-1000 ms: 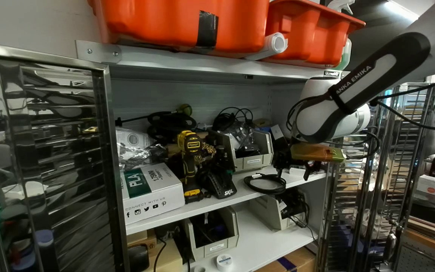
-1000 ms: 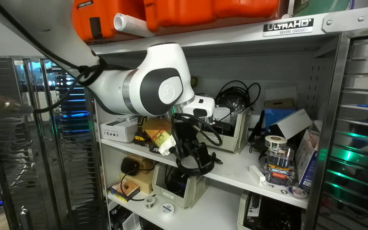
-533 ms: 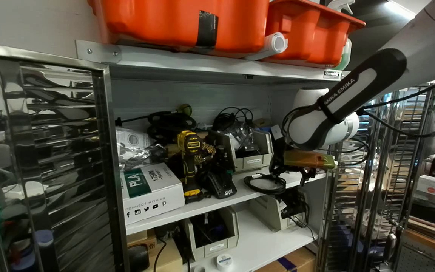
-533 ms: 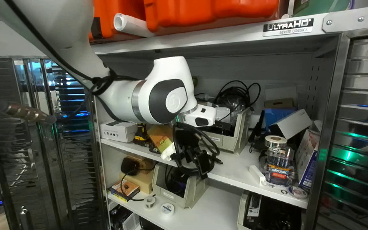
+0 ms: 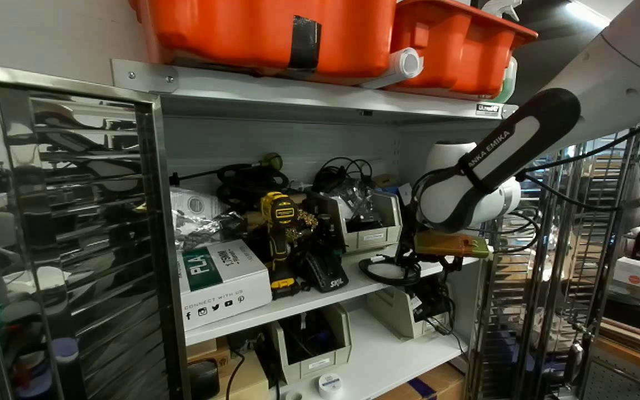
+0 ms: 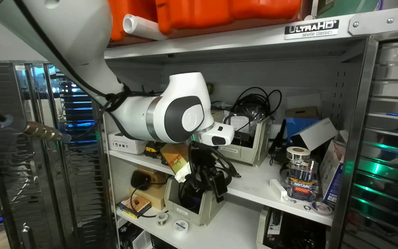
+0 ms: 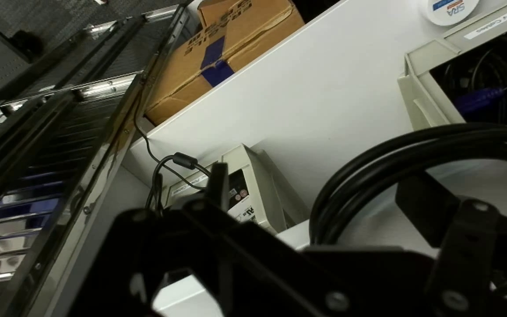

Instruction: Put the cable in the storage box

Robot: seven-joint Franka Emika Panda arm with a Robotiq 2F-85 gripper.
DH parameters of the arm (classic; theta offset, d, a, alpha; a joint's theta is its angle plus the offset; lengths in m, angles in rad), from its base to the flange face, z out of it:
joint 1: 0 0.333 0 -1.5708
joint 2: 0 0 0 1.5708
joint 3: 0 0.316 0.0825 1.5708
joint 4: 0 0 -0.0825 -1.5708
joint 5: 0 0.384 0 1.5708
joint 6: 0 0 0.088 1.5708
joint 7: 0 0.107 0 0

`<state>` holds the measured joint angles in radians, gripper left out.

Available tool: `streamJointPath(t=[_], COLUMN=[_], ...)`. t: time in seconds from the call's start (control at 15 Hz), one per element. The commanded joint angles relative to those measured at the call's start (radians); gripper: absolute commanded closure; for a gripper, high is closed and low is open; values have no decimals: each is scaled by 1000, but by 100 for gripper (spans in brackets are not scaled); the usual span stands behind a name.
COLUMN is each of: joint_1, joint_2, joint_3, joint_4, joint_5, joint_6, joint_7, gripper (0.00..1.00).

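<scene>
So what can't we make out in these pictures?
Cable: the jaws hide its lower part in the wrist view, so contact is unclear.
Arm: base cut off by the edges of both exterior views.
Taped tub: top cut off by an exterior view's upper edge.

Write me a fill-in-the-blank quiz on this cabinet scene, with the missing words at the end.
1. The coiled cable nearest the hand is ____ in colour.
2. That hand is ____, not shut.
3. The green panel on the white box reads ____.
4. The upright power tool beside that box is black and ____.

Missing words: black; open; PLA; yellow.
</scene>
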<state>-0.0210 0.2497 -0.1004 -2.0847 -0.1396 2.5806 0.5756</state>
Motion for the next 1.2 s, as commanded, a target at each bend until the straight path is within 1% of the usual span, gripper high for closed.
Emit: streamJointPath(t=[0.0,0.13,0.47,0.6,0.73,0.8,0.93,1.0,1.13], joint_1=[29,41,47,45,52,52,56,55,60], joint_2=[15,6,-12,-17,-24,-29,-47,-62,-97], joint_3=[-8,-10,-5,-6,-17,-19,-27,-27,-40], joint_4=[32,28,16,10,1,-2,-16,-26,-50], joint_5=[22,14,24,26,-2,-8,-28,-30,-70], joint_6=[3,8,14,5,2,2,11,15,46], joint_7=[0,5,-17,-27,-9,-10,3,3,31], gripper=[34,51,89,93,97,92,95,96,96])
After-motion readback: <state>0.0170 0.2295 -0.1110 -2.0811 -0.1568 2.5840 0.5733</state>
